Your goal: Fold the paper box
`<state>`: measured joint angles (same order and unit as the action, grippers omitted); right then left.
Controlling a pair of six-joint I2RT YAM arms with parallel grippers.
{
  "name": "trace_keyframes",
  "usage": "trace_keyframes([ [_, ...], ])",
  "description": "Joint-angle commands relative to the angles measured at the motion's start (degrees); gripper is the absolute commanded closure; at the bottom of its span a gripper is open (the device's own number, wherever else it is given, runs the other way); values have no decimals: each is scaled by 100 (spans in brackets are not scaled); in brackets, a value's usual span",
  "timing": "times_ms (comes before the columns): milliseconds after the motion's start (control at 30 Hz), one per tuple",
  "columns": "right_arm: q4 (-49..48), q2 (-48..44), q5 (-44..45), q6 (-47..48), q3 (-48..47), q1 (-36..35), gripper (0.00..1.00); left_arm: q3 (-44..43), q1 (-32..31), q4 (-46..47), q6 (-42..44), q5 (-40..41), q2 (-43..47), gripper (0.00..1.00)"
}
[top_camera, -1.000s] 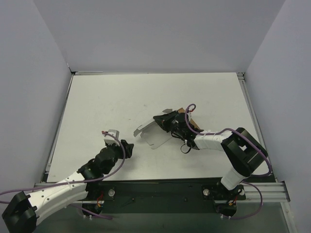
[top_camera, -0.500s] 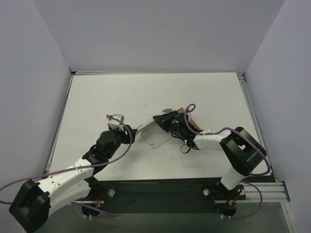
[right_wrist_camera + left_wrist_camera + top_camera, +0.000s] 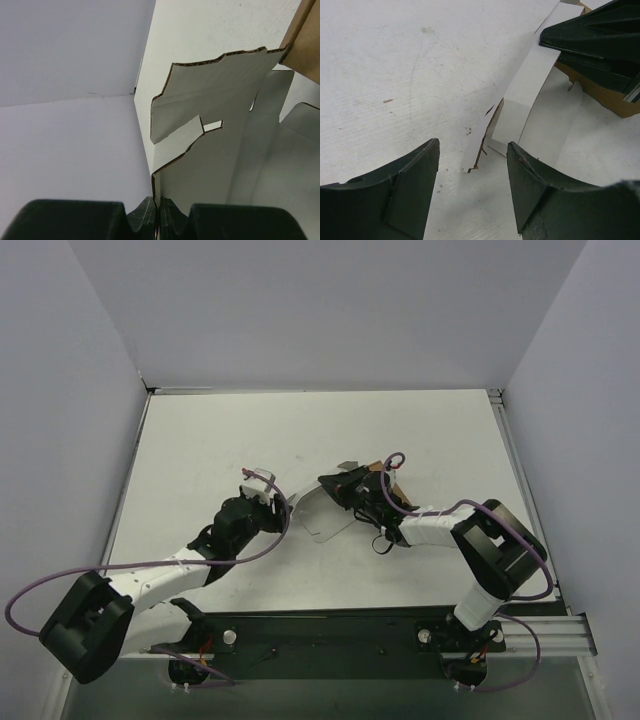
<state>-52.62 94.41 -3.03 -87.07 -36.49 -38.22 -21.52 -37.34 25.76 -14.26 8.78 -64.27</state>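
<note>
The paper box [image 3: 322, 518] is a white card blank with tabs, lying partly raised at the table's middle. My right gripper [image 3: 330, 484] is shut on its far edge and holds one panel upright; in the right wrist view the jaws [image 3: 159, 212] pinch the card's edge and the notched flaps [image 3: 215, 110] rise above them. My left gripper [image 3: 272, 506] is open just left of the blank. In the left wrist view its fingertips [image 3: 472, 147] straddle the end of the nearest tab [image 3: 479, 150], touching nothing. The right gripper's dark fingers [image 3: 595, 40] show at top right.
A brown cardboard piece [image 3: 386, 478] sits right behind the right gripper, also seen as brown cardboard [image 3: 607, 97] under its fingers. White walls enclose the table [image 3: 220, 440] on three sides. Purple cables loop off both arms.
My left arm has swung forward and to the right, bringing its open gripper up to the blank's left tab. The right gripper keeps its pinch, and the blank has barely shifted.
</note>
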Motion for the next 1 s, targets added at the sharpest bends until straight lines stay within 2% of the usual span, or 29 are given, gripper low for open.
trace_keyframes([
  [0, -205, -46, -110, 111, -16, -81, 100, -353, 16, 667, 160, -429, -313, 34],
  [267, -205, -37, -145, 137, -7, -72, 100, -573, 16, 773, 380, -473, -613, 34],
  [633, -275, -10, -251, 93, -7, -72, 100, -793, -19, 1212, 1391, -1123, -1316, 36],
  [800, -275, 7, -260, 93, -33, -72, 100, -503, -194, 1694, 1891, -667, -1334, 35],
  [967, -345, 86, -312, 32, -51, -72, 100, -493, -624, 2231, 2610, -78, -1535, 35],
])
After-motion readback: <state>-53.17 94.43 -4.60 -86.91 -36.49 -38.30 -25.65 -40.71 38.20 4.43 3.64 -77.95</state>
